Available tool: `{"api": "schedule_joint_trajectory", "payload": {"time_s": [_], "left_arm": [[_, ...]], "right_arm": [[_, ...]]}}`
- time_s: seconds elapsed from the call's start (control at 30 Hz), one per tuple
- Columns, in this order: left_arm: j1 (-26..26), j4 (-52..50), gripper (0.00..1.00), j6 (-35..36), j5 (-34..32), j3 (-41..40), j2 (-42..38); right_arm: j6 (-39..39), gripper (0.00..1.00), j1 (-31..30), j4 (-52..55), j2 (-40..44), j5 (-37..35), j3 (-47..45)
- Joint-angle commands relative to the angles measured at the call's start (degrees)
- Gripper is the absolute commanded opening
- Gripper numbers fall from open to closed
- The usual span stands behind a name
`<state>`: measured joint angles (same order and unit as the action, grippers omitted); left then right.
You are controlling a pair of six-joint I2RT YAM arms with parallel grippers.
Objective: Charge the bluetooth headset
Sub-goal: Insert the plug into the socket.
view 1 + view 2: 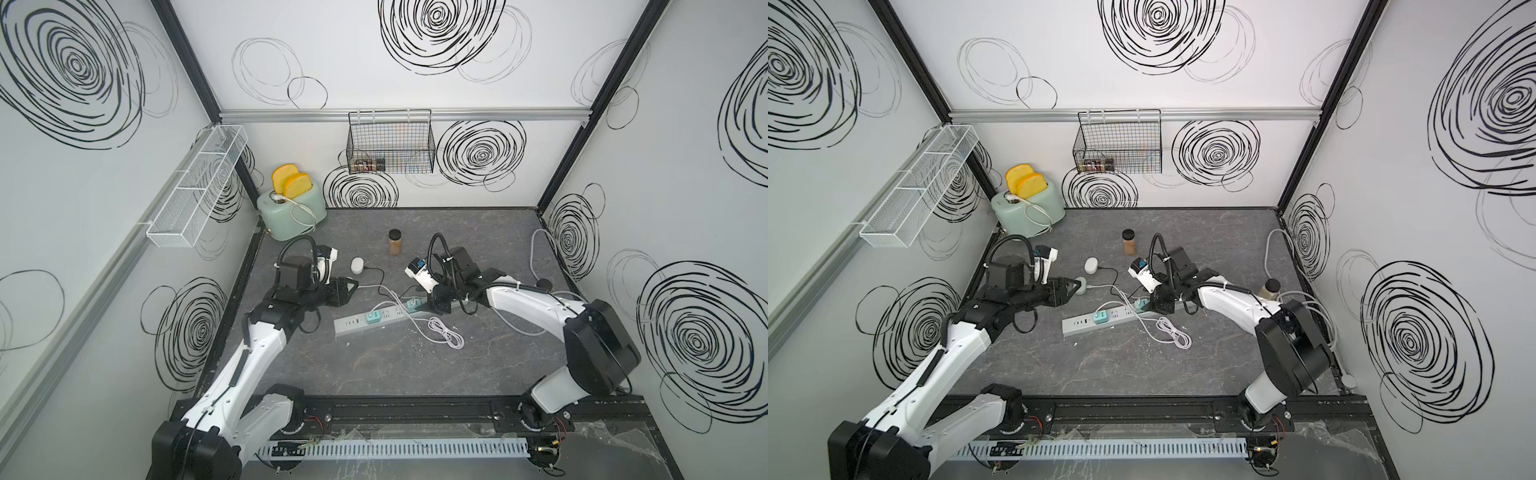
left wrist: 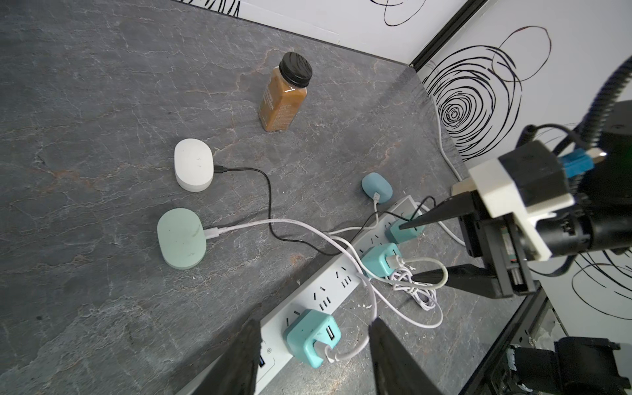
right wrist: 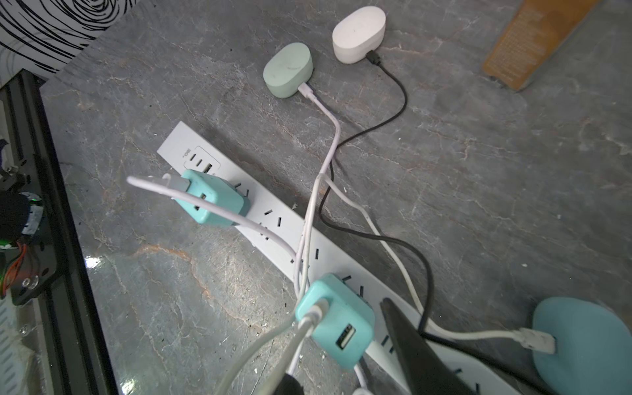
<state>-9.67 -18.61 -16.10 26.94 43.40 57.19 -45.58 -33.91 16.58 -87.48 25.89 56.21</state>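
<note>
Biggest thing that matters here is the power strip. It lies slantwise across the table with three teal adapters along it, and everything I care about sits at its far end.

My right gripper is down over that end with its fingers spread and nothing clamped. My left gripper hangs by the strip's near end, also spread and empty, so the right arm is nearer by a lot.

I'm treating the blue earbud case as the headset, because it's the one beside the working fingers. I can't be sure though, since a white case and a green case sit further along, both cabled too.

The blue case lies flat on the table just beside the strip, on the same side as the other cases. It isn't between my fingers. The middle adapter is what sits in that gap, and one finger stands between it and the case.

A white plug is at the case's edge and looks seated, though I can't tell how deep.

My guess is the charging chain is about complete, so the next move is lifting straight up off the adapter without hooking those loose cables.
</note>
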Motion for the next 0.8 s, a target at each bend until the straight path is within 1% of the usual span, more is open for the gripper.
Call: {"api": "schedule_joint_trajectory", "payload": {"time_s": [0.0,0.1,0.13,0.2,0.27,0.33,0.47,0.53,0.6,0.63,0.7,0.77], "left_arm": [[0.5,3.0,0.55,-0.1,-0.3,0.5,-0.3],[0.5,3.0,0.55,-0.1,-0.2,0.6,0.0],[0.5,2.9,0.55,0.0,-0.1,0.5,0.1],[0.5,3.1,0.55,0.1,0.0,0.5,0.3],[0.6,3.1,0.55,0.1,0.1,0.6,0.6],[0.6,3.5,0.55,0.1,0.3,0.6,0.9],[0.5,4.0,0.55,-0.1,0.8,0.6,1.5],[0.6,4.1,0.55,-0.1,0.8,0.7,1.7],[0.5,4.3,0.55,-0.2,0.9,0.8,1.8],[0.5,4.4,0.55,-0.2,0.9,0.8,1.7],[0.5,4.5,0.55,-0.3,1.0,1.0,1.8],[0.6,4.5,0.55,-0.3,1.1,1.1,1.9]], "right_arm": [[5.0,0.59,-0.4,0.5,2.9,0.1,-2.9],[11.8,0.54,-0.5,-0.6,4.3,-0.8,-4.6],[15.9,0.52,-0.7,-1.3,4.8,-2.2,-5.1],[21.6,0.46,-0.8,-1.3,5.3,-3.8,-5.6],[26.7,0.37,-1.3,-1.3,5.9,-5.1,-6.0],[30.5,0.33,-2.2,-2.3,7.3,-5.8,-6.8],[38.9,0.31,-3.1,-6.3,10.2,-5.7,-8.2],[44.7,0.29,-3.2,-6.5,10.3,-6.3,-7.6],[51.2,0.25,-3.0,-6.0,9.5,-8.5,-6.7],[54.0,0.23,-2.9,-5.5,8.9,-8.5,-6.3],[56.6,0.21,-2.7,-4.0,6.8,-5.9,-5.0],[59.4,0.18,-2.8,-2.5,4.7,-5.0,-3.9]]}}
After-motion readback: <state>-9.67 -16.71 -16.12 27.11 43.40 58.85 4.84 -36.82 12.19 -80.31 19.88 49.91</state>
